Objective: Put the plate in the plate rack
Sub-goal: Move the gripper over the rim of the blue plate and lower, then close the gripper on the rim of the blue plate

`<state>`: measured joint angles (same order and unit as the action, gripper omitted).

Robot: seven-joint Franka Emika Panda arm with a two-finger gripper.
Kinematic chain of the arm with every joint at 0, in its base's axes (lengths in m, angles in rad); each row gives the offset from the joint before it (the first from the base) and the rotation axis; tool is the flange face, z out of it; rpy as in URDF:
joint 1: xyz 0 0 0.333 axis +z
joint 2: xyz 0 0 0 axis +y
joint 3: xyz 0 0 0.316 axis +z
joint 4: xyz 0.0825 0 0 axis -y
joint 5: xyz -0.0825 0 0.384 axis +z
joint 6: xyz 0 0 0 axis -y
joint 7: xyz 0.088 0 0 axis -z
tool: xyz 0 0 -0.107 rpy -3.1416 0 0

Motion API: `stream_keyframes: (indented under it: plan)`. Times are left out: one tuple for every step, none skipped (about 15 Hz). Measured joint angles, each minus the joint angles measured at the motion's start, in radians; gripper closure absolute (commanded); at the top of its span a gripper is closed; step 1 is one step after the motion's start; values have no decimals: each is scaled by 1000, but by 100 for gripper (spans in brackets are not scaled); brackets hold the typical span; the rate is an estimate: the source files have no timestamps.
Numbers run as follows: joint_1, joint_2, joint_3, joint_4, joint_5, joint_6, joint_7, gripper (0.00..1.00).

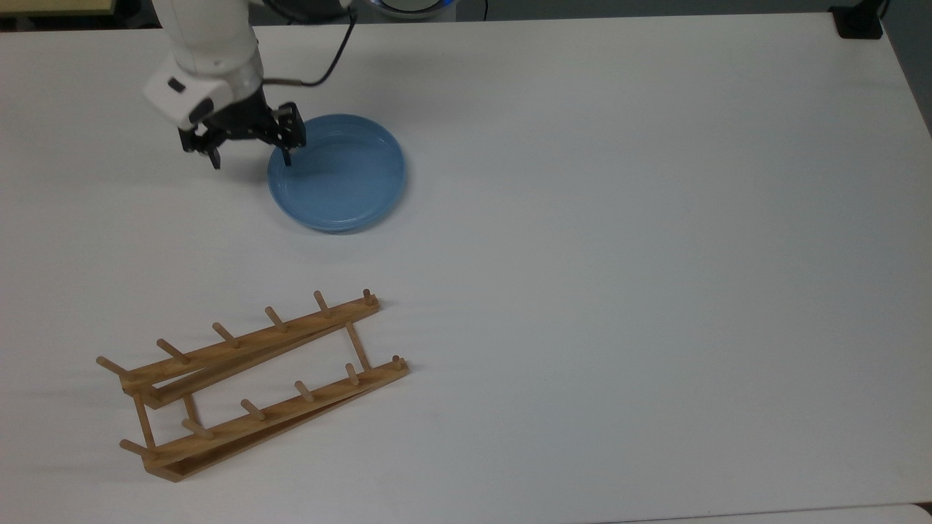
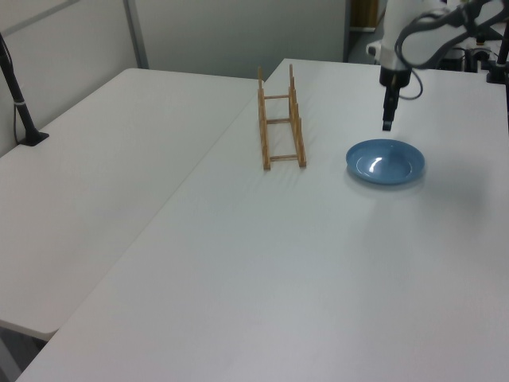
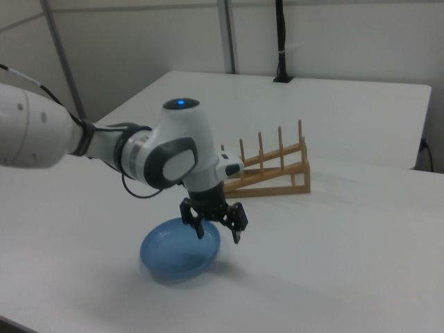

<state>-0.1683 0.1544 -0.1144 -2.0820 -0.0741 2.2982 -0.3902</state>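
Note:
The light-blue plate (image 1: 342,178) (image 2: 385,161) (image 3: 173,253) lies flat on the white table. My gripper (image 1: 251,161) (image 2: 386,123) (image 3: 218,234) hangs open and empty just above the plate's rim, at the top view's left side of the plate. One finger is over the rim and the other over the table beside it. The wooden plate rack (image 1: 251,382) (image 2: 280,119) (image 3: 267,166) stands apart from the plate with nothing between its upright pegs, lower left in the top view.
A black camera post (image 2: 20,95) (image 3: 281,41) is clamped to a second white table (image 2: 95,175). Another black clamp (image 1: 859,22) sits at the top view's upper right corner. The arm's cable (image 1: 328,69) loops above the plate.

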Motion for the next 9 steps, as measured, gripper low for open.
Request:
stream_keyframes:
  plan:
    - [0,20,0,0,0,12,0,0]
    - [0,36,0,0,0,25,0,1]
    - [0,54,0,0,0,39,0,21]
    - [0,60,0,0,0,42,0,38]
    - [0,65,0,0,0,42,0,55]
    - [1,68,0,0,0,42,1,70]
    - [2,70,0,0,0,42,9,83]
    - [2,70,0,0,0,42,24,90]
    - [3,70,0,0,0,42,43,93]
